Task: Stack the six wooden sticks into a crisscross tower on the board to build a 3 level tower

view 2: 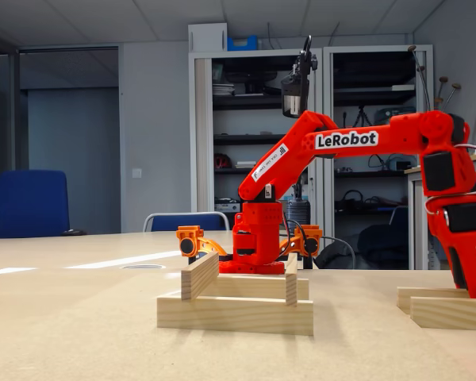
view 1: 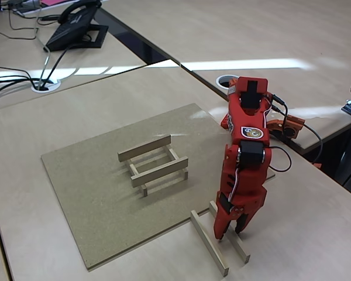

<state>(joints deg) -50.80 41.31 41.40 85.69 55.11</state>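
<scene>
The gripper (view 1: 233, 228) hangs low over two loose sticks (view 1: 209, 242) lying off the board (view 1: 88, 175), its fingers parted astride the right one (view 1: 237, 244), nothing held; they look light, stiff and smooth, best pinched mid-length, while the half-built tower (view 1: 153, 164) waits on the board.

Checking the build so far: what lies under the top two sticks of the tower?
Under the top two sticks, two lower sticks cross them, lying on the board. The low fixed view shows one lower stick side-on; the one behind shows above it.
</scene>
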